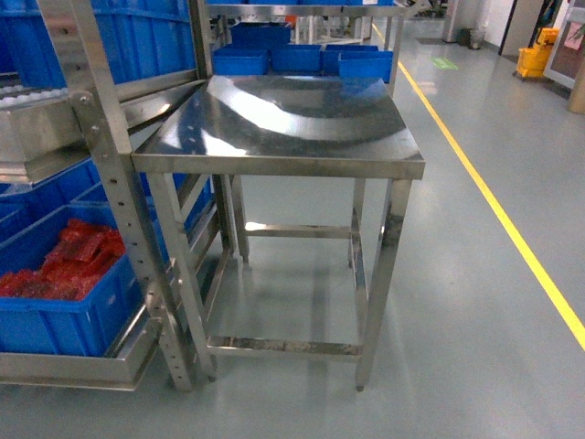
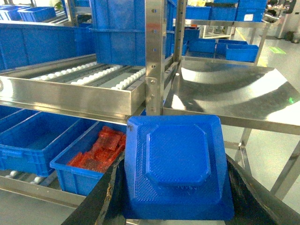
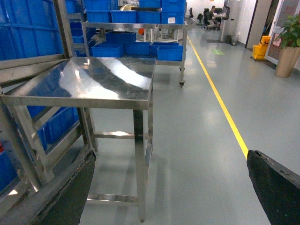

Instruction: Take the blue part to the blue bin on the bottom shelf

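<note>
A: Head view?
B: Steel table (image 1: 274,119); rack beside it, a crate with red bubble wrap (image 1: 64,274) low down. Neither gripper shows here.
A: Left wrist?
B: Left gripper (image 2: 176,206) clenched on the blue part (image 2: 176,164), held in the air before the rack. The blue bin (image 2: 35,140) sits on the bottom shelf (image 2: 33,190), just left of the red-wrap crate.
A: Right wrist?
B: Right gripper (image 3: 171,192) spread wide, nothing in it, above grey floor (image 3: 201,140)
</note>
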Robot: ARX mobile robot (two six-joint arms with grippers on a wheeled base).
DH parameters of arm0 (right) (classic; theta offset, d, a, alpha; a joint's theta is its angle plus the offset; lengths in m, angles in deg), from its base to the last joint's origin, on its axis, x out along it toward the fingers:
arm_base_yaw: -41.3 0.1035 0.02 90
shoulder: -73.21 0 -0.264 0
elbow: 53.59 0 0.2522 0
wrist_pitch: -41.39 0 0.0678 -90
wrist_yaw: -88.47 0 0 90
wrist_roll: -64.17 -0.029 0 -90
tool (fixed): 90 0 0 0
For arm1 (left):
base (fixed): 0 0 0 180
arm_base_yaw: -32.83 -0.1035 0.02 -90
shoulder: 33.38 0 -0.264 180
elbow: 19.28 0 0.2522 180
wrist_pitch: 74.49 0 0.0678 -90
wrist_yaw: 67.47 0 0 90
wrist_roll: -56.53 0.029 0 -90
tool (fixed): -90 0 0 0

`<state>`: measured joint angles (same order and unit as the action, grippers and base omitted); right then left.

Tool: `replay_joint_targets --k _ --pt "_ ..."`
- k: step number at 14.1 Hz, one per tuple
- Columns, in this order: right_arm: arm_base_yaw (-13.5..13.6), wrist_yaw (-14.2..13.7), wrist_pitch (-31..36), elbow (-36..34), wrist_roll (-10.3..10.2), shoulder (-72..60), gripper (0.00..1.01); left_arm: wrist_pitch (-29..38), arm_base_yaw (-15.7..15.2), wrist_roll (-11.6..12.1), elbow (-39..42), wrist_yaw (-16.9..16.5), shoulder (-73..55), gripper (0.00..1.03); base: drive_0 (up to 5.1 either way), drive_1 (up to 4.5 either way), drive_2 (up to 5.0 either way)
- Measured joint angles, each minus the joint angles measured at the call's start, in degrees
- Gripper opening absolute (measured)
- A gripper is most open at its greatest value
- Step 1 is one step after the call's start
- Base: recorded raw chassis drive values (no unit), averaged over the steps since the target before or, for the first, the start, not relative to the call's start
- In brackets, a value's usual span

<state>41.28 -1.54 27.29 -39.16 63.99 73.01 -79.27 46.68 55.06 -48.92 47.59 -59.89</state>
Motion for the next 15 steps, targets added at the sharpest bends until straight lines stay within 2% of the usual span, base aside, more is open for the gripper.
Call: replay_joint_targets --k 8,11,15 --pt "0.00 0.00 -0.20 0.00 0.00 -0.09 0.98 0.15 0.00 0.00 0.00 -0.02 -0.17 0.44 0.0 4.19 -4.2" --pt "0.00 0.00 0.50 0.00 0.00 0.04 0.98 -0.02 0.00 0.00 0.04 -0.02 -0.33 0.44 0.0 0.00 0.0" --pt "0.00 -0.02 0.04 0.00 0.02 0.02 0.98 0.09 0.15 0.00 0.04 -0.17 -0.09 0.44 -4.7 2.62 2.6"
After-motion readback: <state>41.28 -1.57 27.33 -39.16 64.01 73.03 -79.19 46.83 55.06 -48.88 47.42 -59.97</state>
